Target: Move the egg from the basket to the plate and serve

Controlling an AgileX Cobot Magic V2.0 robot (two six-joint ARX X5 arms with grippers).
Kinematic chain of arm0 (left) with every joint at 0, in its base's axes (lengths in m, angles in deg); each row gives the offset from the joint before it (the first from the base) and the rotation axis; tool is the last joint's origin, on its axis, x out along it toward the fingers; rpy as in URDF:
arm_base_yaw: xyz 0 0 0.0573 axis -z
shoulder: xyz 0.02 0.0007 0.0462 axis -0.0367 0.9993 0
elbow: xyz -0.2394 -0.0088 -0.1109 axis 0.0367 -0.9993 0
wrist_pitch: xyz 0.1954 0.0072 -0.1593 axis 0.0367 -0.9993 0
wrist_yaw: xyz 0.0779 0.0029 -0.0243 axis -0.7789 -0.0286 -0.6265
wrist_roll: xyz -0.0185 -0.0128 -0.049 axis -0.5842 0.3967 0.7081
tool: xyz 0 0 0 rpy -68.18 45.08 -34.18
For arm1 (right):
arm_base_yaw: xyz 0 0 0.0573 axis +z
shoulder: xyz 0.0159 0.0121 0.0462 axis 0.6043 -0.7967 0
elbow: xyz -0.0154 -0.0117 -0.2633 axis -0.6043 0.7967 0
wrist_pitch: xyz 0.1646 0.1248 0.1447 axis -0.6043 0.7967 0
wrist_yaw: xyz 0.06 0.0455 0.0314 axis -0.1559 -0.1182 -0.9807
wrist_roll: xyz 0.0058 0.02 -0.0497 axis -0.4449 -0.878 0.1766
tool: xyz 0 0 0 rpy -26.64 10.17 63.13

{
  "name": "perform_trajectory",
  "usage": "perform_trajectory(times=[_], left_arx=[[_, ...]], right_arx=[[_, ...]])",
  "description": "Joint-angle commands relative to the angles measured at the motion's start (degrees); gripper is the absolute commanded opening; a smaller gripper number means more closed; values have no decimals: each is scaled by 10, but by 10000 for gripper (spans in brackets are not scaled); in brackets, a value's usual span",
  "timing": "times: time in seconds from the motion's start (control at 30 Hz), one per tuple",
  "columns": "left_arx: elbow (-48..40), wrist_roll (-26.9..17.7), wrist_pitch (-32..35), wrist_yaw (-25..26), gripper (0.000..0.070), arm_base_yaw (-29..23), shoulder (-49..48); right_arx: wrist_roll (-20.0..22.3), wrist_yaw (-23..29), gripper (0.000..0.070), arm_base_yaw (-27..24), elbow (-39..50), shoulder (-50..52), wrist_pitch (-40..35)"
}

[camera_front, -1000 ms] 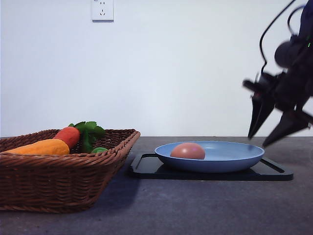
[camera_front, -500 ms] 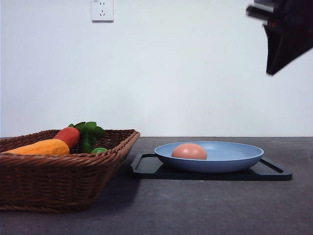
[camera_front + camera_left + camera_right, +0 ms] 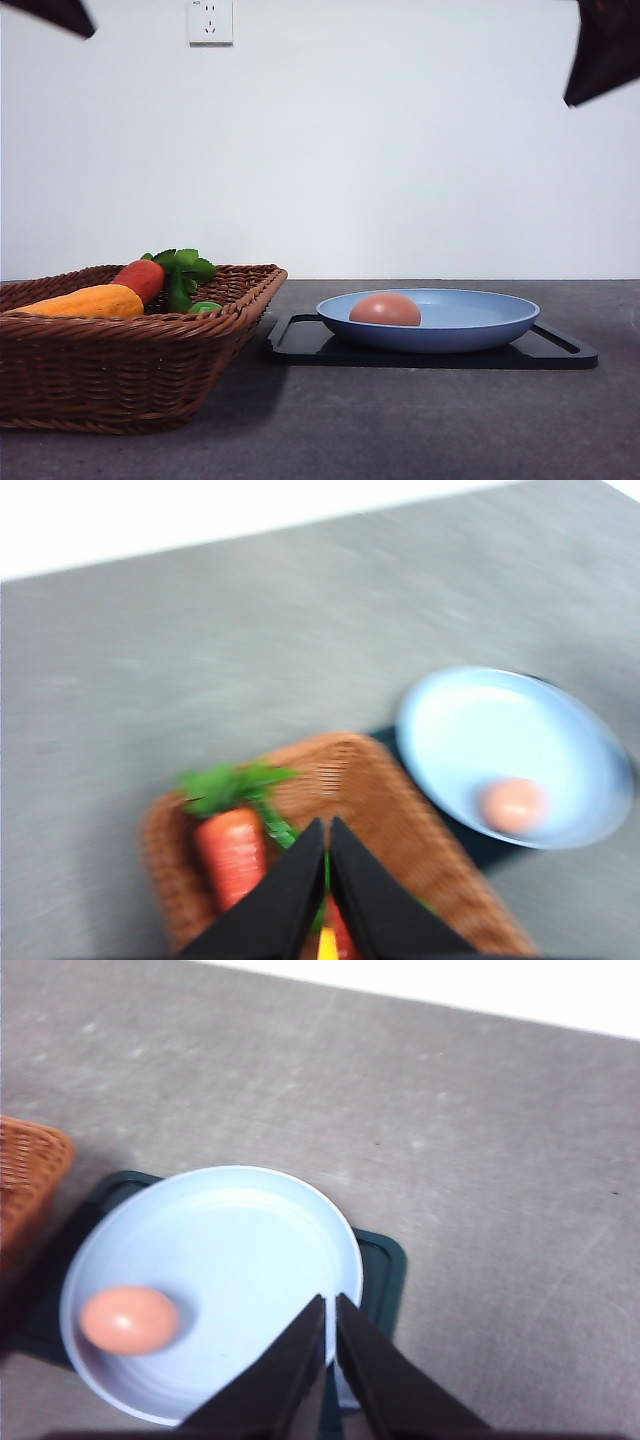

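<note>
Front view: the egg (image 3: 385, 309) sat in the light-blue plate (image 3: 490, 322), left of centre, so the transfer looked done. Plate rested on a flat black tray (image 3: 560, 352), likely the carrier for serving. Wicker basket (image 3: 120, 370) stood just beside the tray, holding a carrot toy (image 3: 140, 278) with green leaves and a yellow-orange plush item (image 3: 85, 300). Both arms were high, at the top corners, well apart from the table.

Left wrist view (blurred): left gripper (image 3: 326, 855) had its jaws pressed nearly together, nothing between them. It hung over the basket (image 3: 400, 810), dark woven weave with a flared rim. Carrot toy (image 3: 232, 848) lay in it; plate (image 3: 460, 730) and egg (image 3: 513, 806) off to one side.

Right wrist view: right gripper (image 3: 330, 1332) also had jaws almost touching, empty, above the plate's (image 3: 230, 1230) rim. Egg (image 3: 130, 1320) was smooth, matte, reddish-brown and oval. Plate was shallow and smooth, with an upturned lip that should stop the egg rolling out. Table (image 3: 480, 1130) was grey and mottled.
</note>
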Motion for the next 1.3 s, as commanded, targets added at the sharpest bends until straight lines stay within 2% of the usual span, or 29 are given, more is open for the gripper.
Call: perform_trajectory(times=[0.0,0.13,0.27,0.4,0.93,1.03,1.13,1.27], left_arx=[[-52,23,48,-15,0,1,-27],[-159,41,121,-17,0,1,-101],[-224,42,136,-19,0,0,-151],[-230,42,98,-21,0,0,-155],[-230,42,97,-21,0,3,-158],[-230,42,60,-21,0,4,-218],[-231,17,33,-21,0,0,-298],[-259,-16,45,-22,0,-37,-405]], right_arx=[[7,18,0,10,46,17,-44],[4,30,0,19,136,61,-143],[-1,34,0,18,190,72,-213],[-10,38,0,18,194,71,-193],[-10,38,0,18,194,71,-202],[-10,38,0,18,194,72,-202],[-10,38,0,18,194,71,-202],[-10,38,0,18,194,71,-202]])
